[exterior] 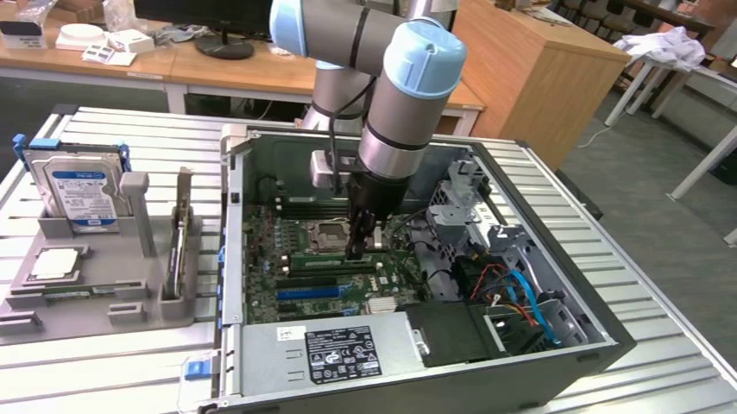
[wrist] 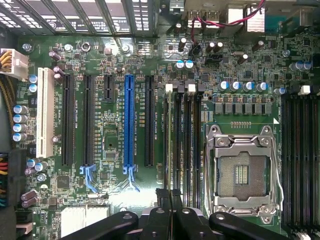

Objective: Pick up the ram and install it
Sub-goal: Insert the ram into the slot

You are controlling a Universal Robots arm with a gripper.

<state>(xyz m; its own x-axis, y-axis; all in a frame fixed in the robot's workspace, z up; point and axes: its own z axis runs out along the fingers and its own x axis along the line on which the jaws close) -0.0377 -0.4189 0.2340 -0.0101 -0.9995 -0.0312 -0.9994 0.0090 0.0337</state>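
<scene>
The claw (exterior: pixel 364 248) is shut tight on the top edge of a ram. It hangs low inside the computer case (exterior: pixel 599 338), just over the 4 thin memory slots (wrist: pixel 182 140) beside the square chip socket (wrist: pixel 242 172). 1 ram (exterior: pixel 179 233) stands on its edge in the gray holder (exterior: pixel 138 280) on the table (exterior: pixel 116 371), well apart from the claw. A slot may hold another stick, but I cannot tell. The ram looks light, thin, stiff and easy to break. It is best held by its long top edge.

HDD label (exterior: pixel 81 185), PSU label (exterior: pixel 342 354) — txt unreadable
</scene>
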